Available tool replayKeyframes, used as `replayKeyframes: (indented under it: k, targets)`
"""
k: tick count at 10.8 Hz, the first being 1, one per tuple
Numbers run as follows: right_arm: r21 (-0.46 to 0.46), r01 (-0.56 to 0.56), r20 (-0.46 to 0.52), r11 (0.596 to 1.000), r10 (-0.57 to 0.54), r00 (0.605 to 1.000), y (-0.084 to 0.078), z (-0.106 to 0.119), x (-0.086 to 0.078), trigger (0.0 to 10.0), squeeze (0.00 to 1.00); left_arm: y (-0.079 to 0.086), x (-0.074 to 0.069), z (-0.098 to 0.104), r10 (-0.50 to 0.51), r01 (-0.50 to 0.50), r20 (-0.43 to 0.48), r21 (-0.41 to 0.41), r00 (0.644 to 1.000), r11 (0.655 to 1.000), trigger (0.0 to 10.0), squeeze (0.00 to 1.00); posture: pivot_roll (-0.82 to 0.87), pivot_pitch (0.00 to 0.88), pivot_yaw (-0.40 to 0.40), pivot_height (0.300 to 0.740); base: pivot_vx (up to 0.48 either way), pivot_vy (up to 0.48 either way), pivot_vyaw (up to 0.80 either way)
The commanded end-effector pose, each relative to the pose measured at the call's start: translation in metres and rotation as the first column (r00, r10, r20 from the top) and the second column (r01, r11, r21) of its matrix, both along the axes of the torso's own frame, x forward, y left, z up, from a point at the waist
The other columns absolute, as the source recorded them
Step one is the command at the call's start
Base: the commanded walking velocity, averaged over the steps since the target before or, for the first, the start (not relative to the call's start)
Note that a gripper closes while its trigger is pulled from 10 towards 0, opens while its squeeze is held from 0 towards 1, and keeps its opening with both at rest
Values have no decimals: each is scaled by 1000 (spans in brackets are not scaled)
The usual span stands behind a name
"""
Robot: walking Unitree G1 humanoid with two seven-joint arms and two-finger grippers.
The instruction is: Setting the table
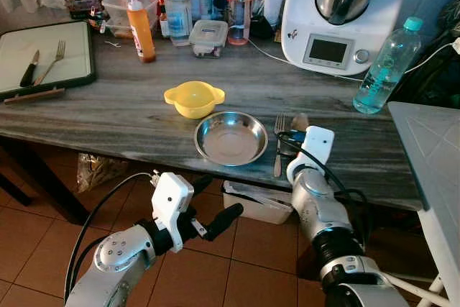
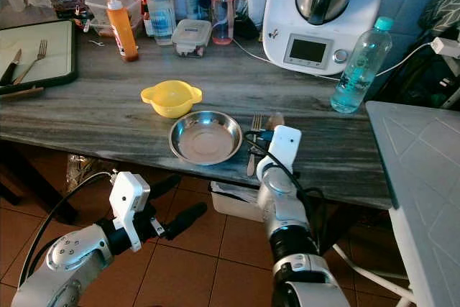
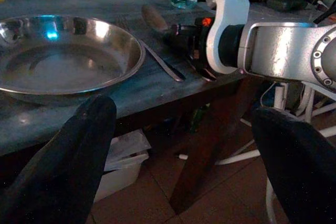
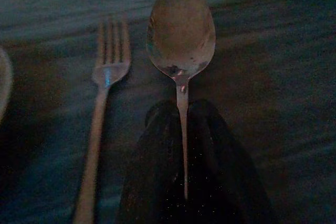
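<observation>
A steel plate (image 1: 231, 136) lies near the front edge of the grey wooden table (image 1: 129, 109), with a yellow bowl (image 1: 194, 98) just behind it. To the plate's right lies a fork (image 1: 278, 141), and beside that a spoon (image 4: 181, 30) flat on the table. My right gripper (image 4: 181, 111) is low over the tabletop, shut on the spoon's handle, bowl end pointing away from me. My left gripper (image 1: 215, 203) hangs open just in front of the table's front edge, left of the plate, holding nothing.
A tray (image 1: 75, 41) at the far left carries a knife and another fork. Bottles, an orange sauce bottle (image 1: 141, 30), a kitchen machine (image 1: 338, 12) and a water bottle (image 1: 386, 66) line the back. A white table (image 1: 431, 141) stands to the right; a plastic box (image 1: 259, 203) sits on the floor.
</observation>
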State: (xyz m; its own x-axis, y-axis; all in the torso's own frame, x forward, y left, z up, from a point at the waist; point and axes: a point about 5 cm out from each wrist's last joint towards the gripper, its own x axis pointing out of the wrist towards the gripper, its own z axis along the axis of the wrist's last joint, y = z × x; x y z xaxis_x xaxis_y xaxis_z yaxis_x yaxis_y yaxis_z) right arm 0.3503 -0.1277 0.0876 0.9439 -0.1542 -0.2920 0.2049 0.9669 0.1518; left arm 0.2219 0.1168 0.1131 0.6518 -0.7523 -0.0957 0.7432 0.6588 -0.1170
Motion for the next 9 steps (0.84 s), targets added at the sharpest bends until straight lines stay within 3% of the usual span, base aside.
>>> replayKeyframes:
  k: [1, 9]
  targets:
    - [5, 23, -42, 1000, -23, 999, -7, -9, -3, 10000, 0, 0, 1, 2, -5, 5, -3, 0, 1000, 1000, 10000, 0, 162, 68, -29, 740, 0, 0, 0]
    - [8, -34, -97, 999, 35, 995, -3, -14, 4, 10000, 0, -2, -1, 8, -4, 4, -15, -6, 1000, 1000, 10000, 0, 167, 76, -27, 740, 0, 0, 0]
